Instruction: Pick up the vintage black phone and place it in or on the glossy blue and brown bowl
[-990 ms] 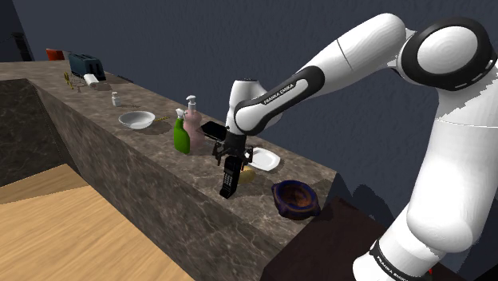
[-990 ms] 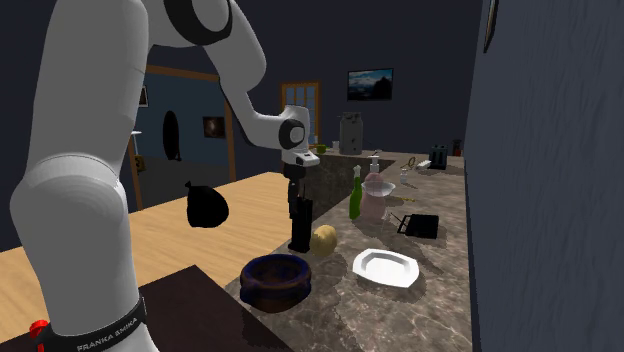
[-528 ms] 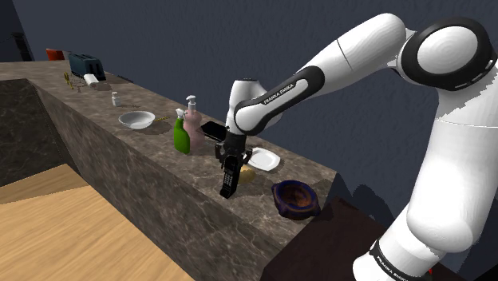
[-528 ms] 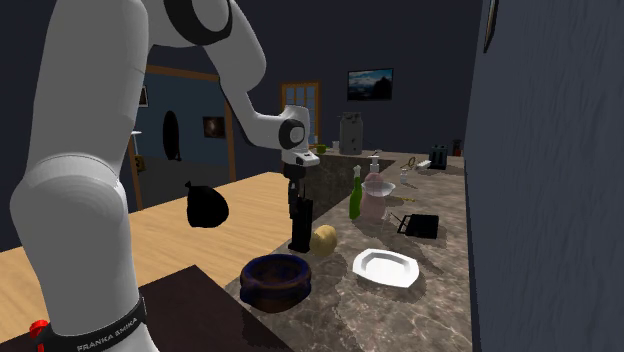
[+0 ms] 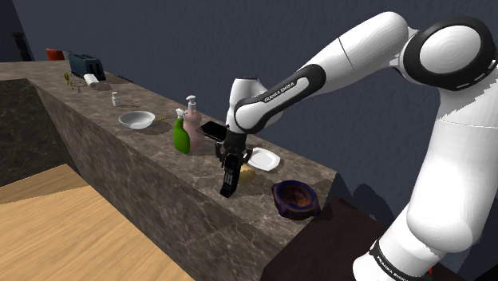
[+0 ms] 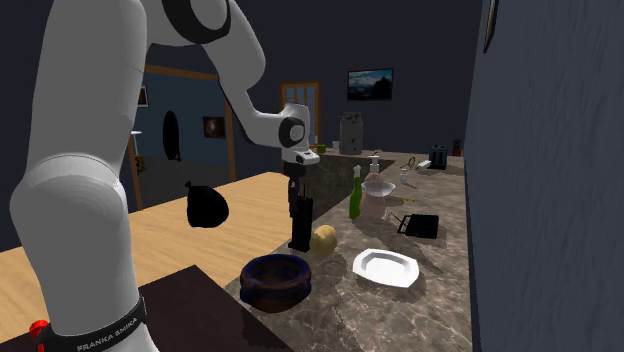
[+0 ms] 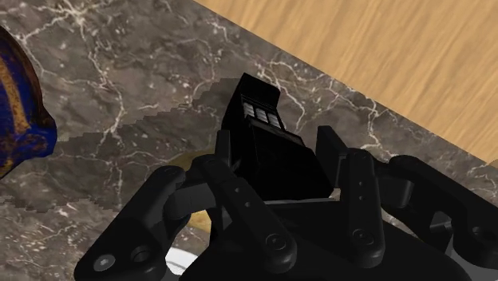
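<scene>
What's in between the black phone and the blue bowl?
Marble counter and a partly visible yellow potato between black phone and blue bowl, seen in the wrist view.

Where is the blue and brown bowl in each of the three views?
Shoulder view: the bowl is lower right of centre, right of the phone.
Second exterior view: the bowl sits low, left of centre, below the phone.
Wrist view: the bowl lies on the counter, to one side of the phone.
Shared landmark: the upright black phone.
</scene>
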`<state>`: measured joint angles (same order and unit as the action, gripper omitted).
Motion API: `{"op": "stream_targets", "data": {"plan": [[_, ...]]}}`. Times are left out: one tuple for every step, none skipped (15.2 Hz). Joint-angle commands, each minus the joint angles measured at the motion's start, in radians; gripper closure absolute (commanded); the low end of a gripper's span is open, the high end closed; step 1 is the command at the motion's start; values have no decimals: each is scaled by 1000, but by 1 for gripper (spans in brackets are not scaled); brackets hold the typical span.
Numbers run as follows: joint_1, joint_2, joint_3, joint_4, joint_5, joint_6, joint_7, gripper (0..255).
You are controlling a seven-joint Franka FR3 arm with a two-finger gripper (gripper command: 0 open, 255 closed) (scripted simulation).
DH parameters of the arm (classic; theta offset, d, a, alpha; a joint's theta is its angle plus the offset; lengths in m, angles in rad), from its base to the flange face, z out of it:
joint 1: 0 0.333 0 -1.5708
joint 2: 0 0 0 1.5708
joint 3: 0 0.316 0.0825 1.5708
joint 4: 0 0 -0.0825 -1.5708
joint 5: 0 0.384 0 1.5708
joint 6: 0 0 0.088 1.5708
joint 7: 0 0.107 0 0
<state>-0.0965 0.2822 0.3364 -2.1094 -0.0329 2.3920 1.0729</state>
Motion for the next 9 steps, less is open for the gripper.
{"op": "stream_targets", "data": {"plan": [[-2, -18, 3, 5, 8, -22, -3, 255], [-4, -27, 5, 8, 11, -33, -5, 255], [-5, -36, 6, 11, 15, -45, -7, 255], [-6, -45, 8, 15, 19, -57, -9, 255], [-7, -53, 9, 19, 23, -69, -11, 255], [-8, -62, 10, 23, 26, -81, -13, 255], [-9, -70, 11, 27, 30, -93, -15, 255], [-10, -78, 12, 31, 33, -105, -16, 255], [-11, -86, 13, 36, 36, -117, -18, 255]]}}
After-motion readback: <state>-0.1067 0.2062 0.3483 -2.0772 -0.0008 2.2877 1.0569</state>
